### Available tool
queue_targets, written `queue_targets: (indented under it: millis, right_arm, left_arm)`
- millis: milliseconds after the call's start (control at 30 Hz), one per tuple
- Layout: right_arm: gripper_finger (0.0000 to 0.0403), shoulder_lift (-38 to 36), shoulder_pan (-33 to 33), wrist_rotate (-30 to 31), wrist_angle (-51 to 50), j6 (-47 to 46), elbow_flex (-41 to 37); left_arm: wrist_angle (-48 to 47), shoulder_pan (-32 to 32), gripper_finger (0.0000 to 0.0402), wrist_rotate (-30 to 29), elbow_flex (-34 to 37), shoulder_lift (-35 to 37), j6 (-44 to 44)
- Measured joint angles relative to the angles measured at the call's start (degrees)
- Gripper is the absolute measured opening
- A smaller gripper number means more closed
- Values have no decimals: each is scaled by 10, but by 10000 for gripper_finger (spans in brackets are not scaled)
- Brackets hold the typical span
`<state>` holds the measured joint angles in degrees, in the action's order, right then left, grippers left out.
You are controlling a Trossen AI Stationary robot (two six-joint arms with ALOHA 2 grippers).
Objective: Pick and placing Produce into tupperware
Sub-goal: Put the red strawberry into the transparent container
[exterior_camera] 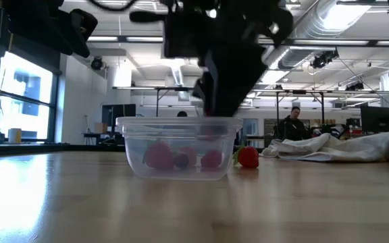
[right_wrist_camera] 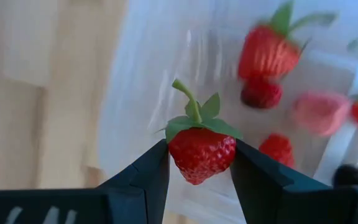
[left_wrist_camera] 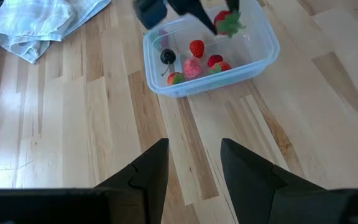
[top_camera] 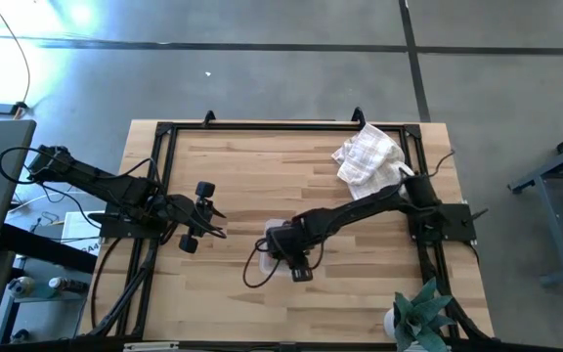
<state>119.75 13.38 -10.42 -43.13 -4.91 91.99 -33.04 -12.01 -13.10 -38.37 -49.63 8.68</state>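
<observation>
Tupperware (left_wrist_camera: 253, 59) sits near the middle of the wooden table (top_camera: 262, 166), clear and low-walled, with the right arm stretched over it. A crumpled white checked cloth (top_camera: 368, 156) lies well apart from the tupperware, toward the table's far right corner, and a green paper-like plant (top_camera: 420, 311) stands at the near right edge. In the low view a person (exterior_camera: 292, 125) sits in the room beyond the table.

Left gripper (left_wrist_camera: 194, 165) waits well to the left of the tupperware, fingers parted with bare wood between them — nothing in them, the right gripper blocking part of its view of the box.

Right gripper (right_wrist_camera: 199, 163) hangs right over the tupperware, its two dark fingers closed on a red strawberry (right_wrist_camera: 201, 152), green top and stem up. Its dark body hides much of the box from above.

Inside the tupperware: more strawberries (left_wrist_camera: 197, 48), a pink piece (left_wrist_camera: 192, 68) and one dark berry (left_wrist_camera: 168, 56), clustered at the end nearer the left gripper. The low view shows one more red berry (exterior_camera: 248, 156) just beside the tupperware's wall — inside or outside, I cannot tell.
</observation>
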Motion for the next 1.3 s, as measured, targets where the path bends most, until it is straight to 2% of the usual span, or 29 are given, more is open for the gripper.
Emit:
queue_targets:
  millis: [300, 1300]
  right_arm:
    - [146, 5, -7, 9, 56, -2, -28]
    - [147, 33, -5, 1, 48, 37, -29]
  left_arm:
    - [0, 0, 136, 0, 0, 0, 0]
    - [0, 0, 136, 0, 0, 0, 0]
